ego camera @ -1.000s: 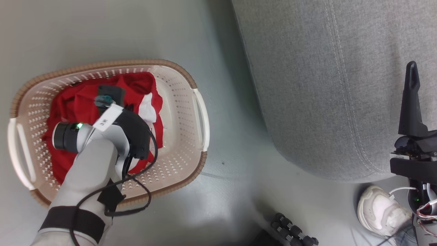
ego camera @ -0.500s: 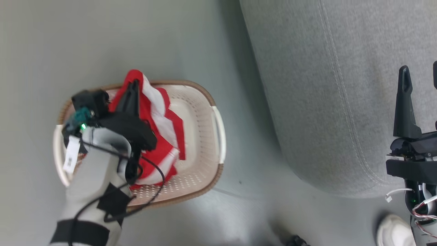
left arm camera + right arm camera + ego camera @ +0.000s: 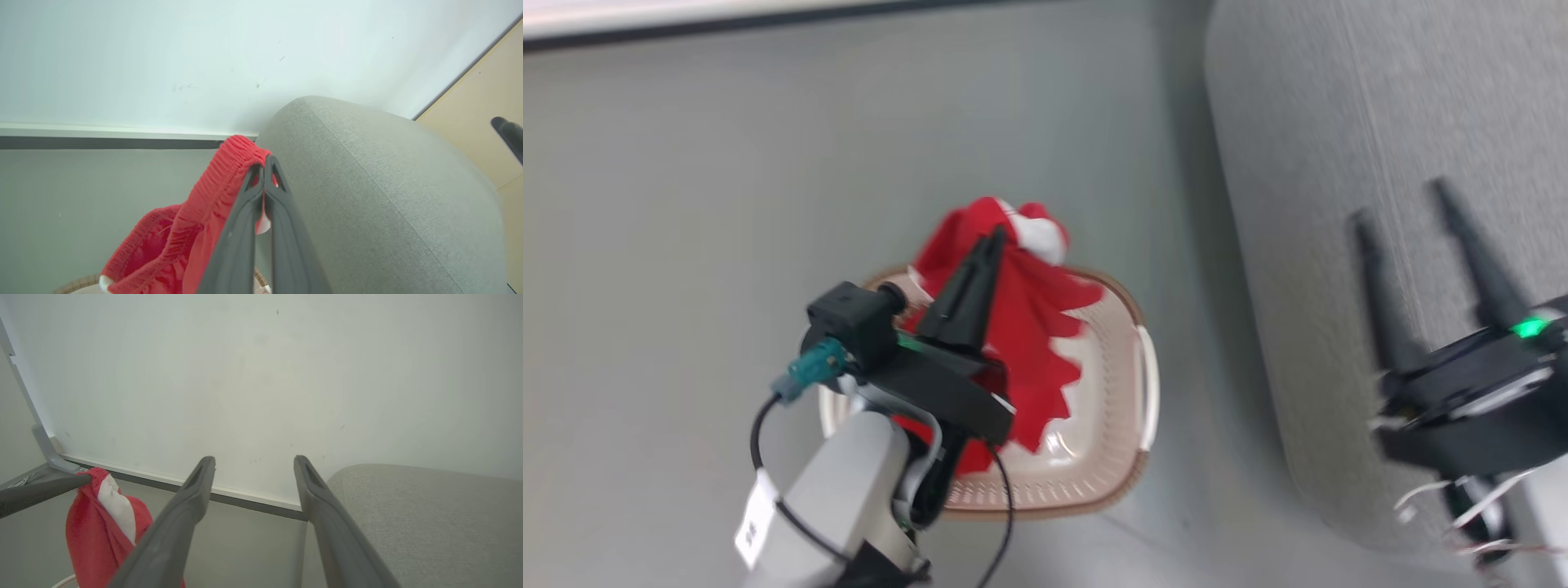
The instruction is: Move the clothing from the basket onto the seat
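Observation:
My left gripper [image 3: 996, 237] is shut on the ribbed red waistband of the clothing [image 3: 1029, 327], which hangs in folds from the fingertips down over the cream basket [image 3: 1139, 392] on the floor. In the left wrist view the closed fingers [image 3: 263, 212] pinch the clothing [image 3: 212, 196] in front of the rounded end of the grey seat [image 3: 388, 183]. My right gripper [image 3: 1409, 200] stands open and empty over the seat [image 3: 1307, 204]. The right wrist view shows its spread fingers [image 3: 184, 514], the hanging clothing [image 3: 98, 531] at lower left and the seat [image 3: 429, 522] at lower right.
Grey floor [image 3: 768, 180] surrounds the basket. A white wall with a dark skirting strip [image 3: 102, 143] runs behind the basket and the seat. A beige panel [image 3: 486, 110] stands beyond the seat in the left wrist view.
My left gripper has lifted the red clothing up out of the basket, and it now hangs free. The head camera has risen and turned. My right gripper stays open.

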You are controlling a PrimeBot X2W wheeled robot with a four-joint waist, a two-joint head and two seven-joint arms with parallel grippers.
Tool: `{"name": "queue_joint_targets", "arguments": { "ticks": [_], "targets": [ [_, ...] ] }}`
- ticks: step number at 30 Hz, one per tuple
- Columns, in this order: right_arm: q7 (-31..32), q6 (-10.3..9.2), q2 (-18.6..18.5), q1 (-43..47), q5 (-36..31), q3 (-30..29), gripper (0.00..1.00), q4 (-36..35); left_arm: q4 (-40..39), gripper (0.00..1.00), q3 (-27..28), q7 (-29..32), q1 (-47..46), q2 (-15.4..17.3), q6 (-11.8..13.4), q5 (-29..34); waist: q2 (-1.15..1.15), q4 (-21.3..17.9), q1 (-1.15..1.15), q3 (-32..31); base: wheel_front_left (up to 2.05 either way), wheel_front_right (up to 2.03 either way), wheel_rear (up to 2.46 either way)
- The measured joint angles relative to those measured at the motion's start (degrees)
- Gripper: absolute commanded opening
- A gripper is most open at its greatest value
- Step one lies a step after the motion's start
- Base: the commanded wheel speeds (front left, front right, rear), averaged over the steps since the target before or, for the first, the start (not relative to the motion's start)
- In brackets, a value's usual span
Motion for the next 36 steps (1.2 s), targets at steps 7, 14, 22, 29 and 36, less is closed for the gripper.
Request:
{"name": "queue_joint_targets", "arguments": {
  "ticks": [7, 14, 22, 29, 36],
  "targets": [
    [0.0, 0.01, -2.1, 0.1, -0.4, 12.9, 1.00, 1.2, -10.1, 0.00, -4.1, 0.0, 3.6, 0.1, 0.0, 0.7, 0.00, 4.1, 0.00, -6.2, 0.00, 0.00, 0.00],
    [0.0, 0.01, -2.0, -0.9, -0.4, 22.4, 1.00, 4.3, -15.2, 0.00, -8.6, 1.8, 4.7, 0.2, -0.4, 1.1, 0.00, 7.0, 0.00, -12.7, 0.00, 0.00, 0.00],
    [0.0, 0.01, -1.1, -1.8, 0.4, 26.8, 1.00, 8.2, -18.8, 0.00, -11.8, 6.5, 9.5, 0.3, -0.4, 0.6, 0.00, 8.6, 0.00, -20.2, 0.00, 0.00, 0.00],
    [0.0, 0.01, 0.8, 2.5, 2.7, 28.2, 0.00, 10.3, -25.2, 0.06, -13.4, 10.0, 15.1, 1.1, 1.0, -0.7, 0.00, 9.1, -0.01, -26.1, 0.00, 0.00, 0.00],
    [0.0, 0.00, 0.7, 4.8, 4.1, 25.6, 0.00, 8.3, -26.1, 1.00, -11.2, 11.2, 19.7, 4.4, 3.9, -1.3, 0.00, 7.8, 0.00, -29.2, 0.00, 0.00, 0.00]
  ]
}}
